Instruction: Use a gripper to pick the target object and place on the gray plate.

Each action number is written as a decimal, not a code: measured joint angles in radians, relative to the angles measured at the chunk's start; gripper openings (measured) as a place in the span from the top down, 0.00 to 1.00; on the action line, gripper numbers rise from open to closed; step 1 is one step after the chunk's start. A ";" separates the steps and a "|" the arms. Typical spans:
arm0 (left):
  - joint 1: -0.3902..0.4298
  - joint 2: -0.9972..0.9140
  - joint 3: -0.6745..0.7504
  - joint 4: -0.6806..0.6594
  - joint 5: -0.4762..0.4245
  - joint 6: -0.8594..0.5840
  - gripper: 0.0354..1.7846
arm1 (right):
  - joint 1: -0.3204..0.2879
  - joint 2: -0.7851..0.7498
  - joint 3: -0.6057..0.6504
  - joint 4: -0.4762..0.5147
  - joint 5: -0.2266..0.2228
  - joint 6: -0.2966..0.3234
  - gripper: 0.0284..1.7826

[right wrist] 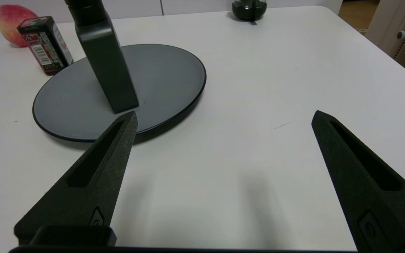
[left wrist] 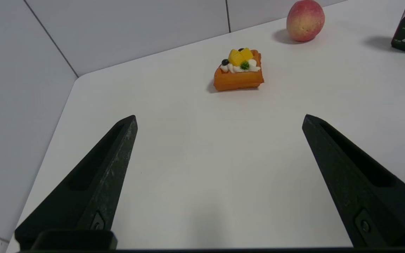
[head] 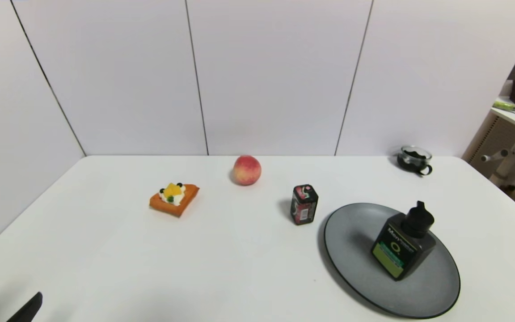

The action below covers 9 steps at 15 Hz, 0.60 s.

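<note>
Bottle (head: 401, 243) stands on the gray plate (head: 351, 223) lower right; right gripper (right wrist: 223, 123), fingers apart, could topple it if it swings close

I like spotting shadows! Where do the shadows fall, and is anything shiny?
Head view: the bottle shadows the gray plate toward the robot's left; no glare. Left wrist view: soft shadows beside the peach and waffle cake. Right wrist view: dark shadow under the plate's near rim.

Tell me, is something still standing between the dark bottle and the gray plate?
No. The dark bottle already stands upright on the gray plate. The right hand is open and empty over bare table beside the plate.
</note>
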 joint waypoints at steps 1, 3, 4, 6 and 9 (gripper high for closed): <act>0.016 -0.050 0.032 0.002 0.000 0.001 0.06 | 0.000 0.000 0.000 0.000 0.001 0.000 0.04; 0.042 -0.135 0.099 0.008 -0.001 0.001 0.06 | 0.000 0.000 0.000 0.000 0.000 0.000 0.04; 0.051 -0.173 0.115 0.023 -0.001 -0.001 0.06 | 0.000 0.000 0.000 0.000 0.000 0.000 0.04; 0.061 -0.257 0.130 0.111 0.003 -0.009 0.06 | 0.000 0.000 0.000 0.000 0.000 0.000 0.04; 0.065 -0.351 0.136 0.271 0.027 -0.021 0.06 | 0.000 0.000 0.000 0.000 0.001 0.000 0.04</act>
